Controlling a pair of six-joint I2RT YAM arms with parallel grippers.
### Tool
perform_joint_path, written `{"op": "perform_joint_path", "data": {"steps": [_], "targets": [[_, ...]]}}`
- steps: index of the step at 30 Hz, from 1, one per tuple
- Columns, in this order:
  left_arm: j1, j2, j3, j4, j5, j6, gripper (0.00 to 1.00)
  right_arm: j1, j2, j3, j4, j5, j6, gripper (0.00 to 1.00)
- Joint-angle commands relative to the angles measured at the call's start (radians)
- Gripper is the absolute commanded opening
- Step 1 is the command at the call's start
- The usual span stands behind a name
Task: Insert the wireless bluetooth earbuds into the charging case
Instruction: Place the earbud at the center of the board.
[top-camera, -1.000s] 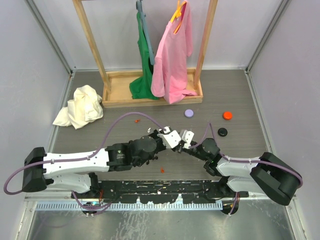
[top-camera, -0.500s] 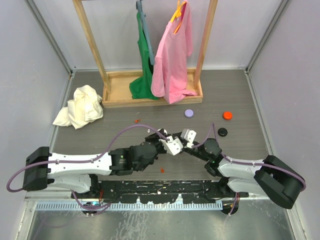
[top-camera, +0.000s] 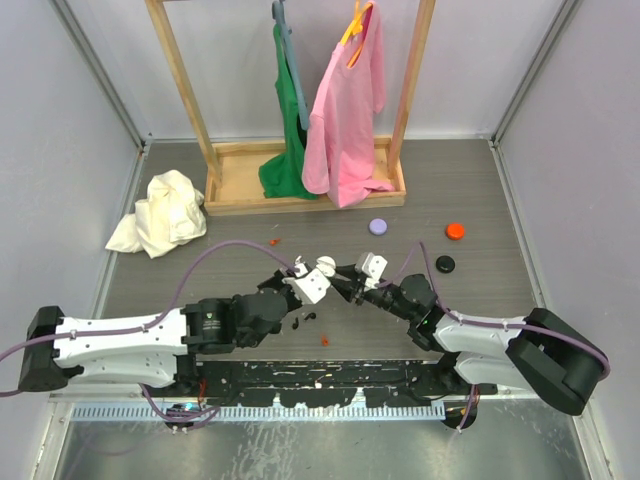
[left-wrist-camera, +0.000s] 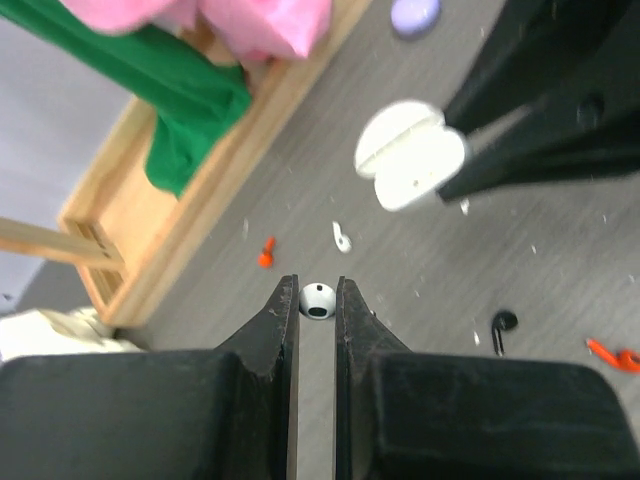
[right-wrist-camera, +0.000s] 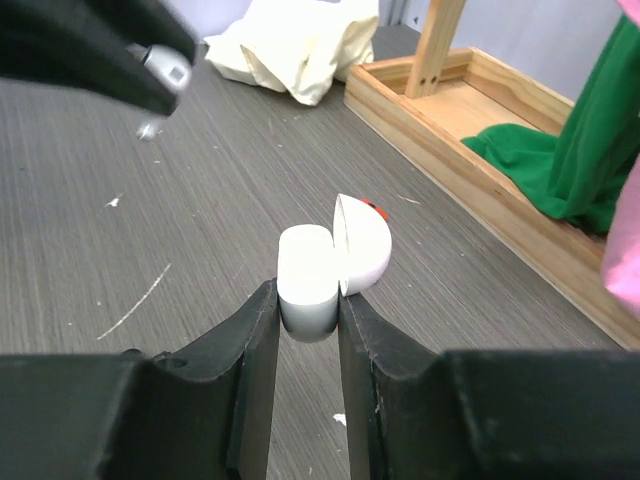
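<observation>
**Item 1: earbud** (left-wrist-camera: 318, 300). White, pinched at the very tips of L gripper (left-wrist-camera: 318, 289), jaws nearly together on it. Held above the table (top-camera: 480, 200), mid-width, nearer the front edge. Tip hold prob. leaves the bud's body free to drop into a socket.

**Item 2: charging case** (right-wrist-camera: 305, 272). White, clamped by its body in R gripper (right-wrist-camera: 308, 297), lid (right-wrist-camera: 362, 250) hinged open. Raised off the table, apparently to present the opening to the other arm. Case & bud near, not touching.

**Item 3: small white piece** (left-wrist-camera: 342, 238). Lies on the table below the grippers. Poss. 2nd bud, too small to tell.

**Misc.** Purple cap (top-camera: 378, 226), orange cap (top-camera: 455, 231), black cap (top-camera: 445, 264) toward the right edge. Not involved.

**Status.** Insertion not yet done. Bud needs lining up w/ a socket.
</observation>
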Motion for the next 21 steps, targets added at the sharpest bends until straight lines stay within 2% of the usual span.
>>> {"op": "perform_joint_path", "data": {"steps": [1, 7, 13, 16, 21], "targets": [[0.017, -0.004, -0.029, -0.182, 0.025, -0.204, 0.02, 0.0, 0.002, 0.03, 0.026, 0.105, -0.022, 0.01], [0.133, 0.034, -0.062, -0.245, 0.233, -0.316, 0.03, 0.0, 0.01, 0.017, 0.043, 0.224, -0.032, 0.01], [0.286, 0.145, -0.026, -0.221, 0.456, -0.295, 0.03, 0.0, 0.013, -0.005, 0.081, 0.308, -0.035, 0.01], [0.358, 0.235, 0.027, -0.211, 0.547, -0.29, 0.03, 0.0, 0.009, -0.016, 0.098, 0.349, -0.036, 0.01], [0.389, 0.432, 0.114, -0.229, 0.61, -0.271, 0.03, -0.002, 0.003, -0.026, 0.113, 0.383, -0.038, 0.01]]}}
